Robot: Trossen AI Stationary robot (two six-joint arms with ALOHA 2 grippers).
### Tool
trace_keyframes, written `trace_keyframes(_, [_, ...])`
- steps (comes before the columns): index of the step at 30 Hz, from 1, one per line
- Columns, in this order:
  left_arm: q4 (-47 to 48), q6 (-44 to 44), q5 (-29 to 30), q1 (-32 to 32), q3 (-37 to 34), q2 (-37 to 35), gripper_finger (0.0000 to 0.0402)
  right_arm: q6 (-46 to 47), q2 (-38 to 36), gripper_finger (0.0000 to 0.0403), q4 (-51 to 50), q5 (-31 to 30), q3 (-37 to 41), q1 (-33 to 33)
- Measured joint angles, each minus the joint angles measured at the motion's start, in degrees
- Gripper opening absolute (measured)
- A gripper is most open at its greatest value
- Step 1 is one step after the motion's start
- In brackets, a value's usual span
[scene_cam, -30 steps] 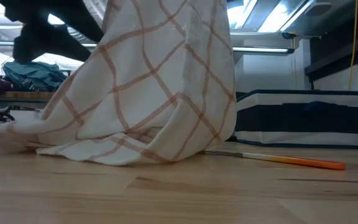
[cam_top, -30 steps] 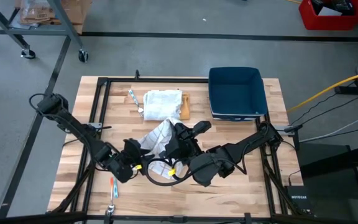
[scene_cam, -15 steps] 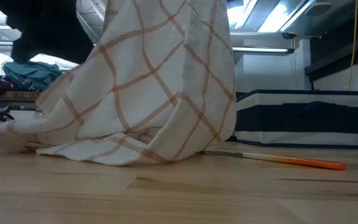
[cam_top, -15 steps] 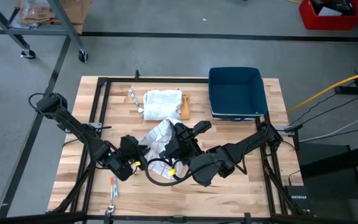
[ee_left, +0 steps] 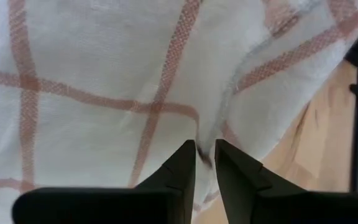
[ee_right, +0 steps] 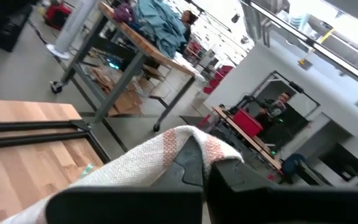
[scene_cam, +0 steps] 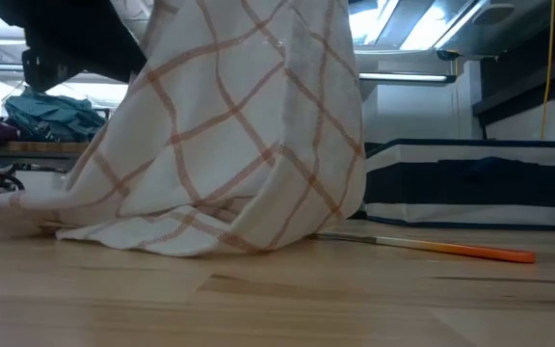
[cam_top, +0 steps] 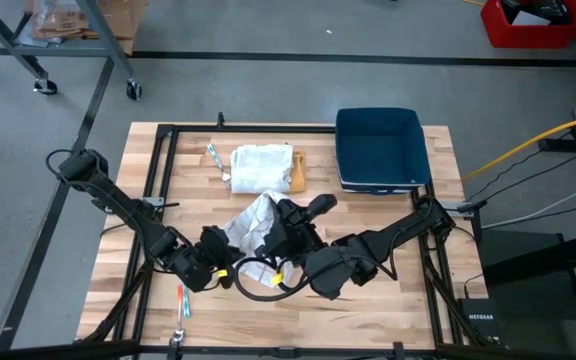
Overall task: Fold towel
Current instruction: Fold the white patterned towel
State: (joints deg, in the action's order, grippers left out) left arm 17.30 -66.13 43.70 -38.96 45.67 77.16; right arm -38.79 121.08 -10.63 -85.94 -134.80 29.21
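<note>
A white towel (cam_top: 251, 222) with orange-red checks hangs over the middle of the table, and its lower folds (scene_cam: 162, 236) rest on the wood. My right gripper (cam_top: 280, 214) is raised above the table and shut on the towel's top. My left gripper (cam_top: 218, 243) stands lower, at the towel's left side, and is shut on a fold of it. In the low view the left gripper shows as a dark shape (scene_cam: 75, 48) at the upper left. My left gripper pinches a narrow upright fold of the towel (ee_left: 205, 148) between its two fingertips (ee_left: 188, 160), coming slanting down from the table's left. The cloth spreads away beyond the fingers. My right gripper pinches the towel's top edge (ee_right: 188, 138) between its shut fingers. The cloth bunches over the fingers' ends, and the towel hangs below them with its lower part on the table.
A second, folded white towel (cam_top: 261, 166) lies on a wooden board (cam_top: 297, 172) at the far middle. A dark blue bin (cam_top: 381, 148) stands at the far right. An orange-handled tool (scene_cam: 451, 250) lies on the table beside the towel. A person (ee_right: 281, 102) shows in the room beyond.
My left gripper has rolled a little at the towel's left side. In the low view the towel's left hanging side has been drawn up toward it and runs straighter. The lower folds stay on the table. The right arm has kept still.
</note>
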Motion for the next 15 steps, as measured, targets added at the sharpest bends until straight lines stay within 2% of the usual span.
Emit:
trace_keyframes(7, [-0.22, -3.68, 0.02, 1.69, 0.00, 1.86, 0.0057, 1.03, 0.00, 0.0001, -0.02, 1.15, 0.00, 0.00])
trace_keyframes(13, [0.30, -1.10, -0.03, 1.39, -0.02, 2.71, 0.0008, 0.98, 0.00, 0.0001, -0.53, 0.44, 0.00, 0.01])
trace_keyframes(15, [1.79, -0.83, -0.05, 0.97, -0.02, 2.56, 0.0007, 0.98, 0.00, 0.0001, -1.62, -0.42, 0.00, 0.00])
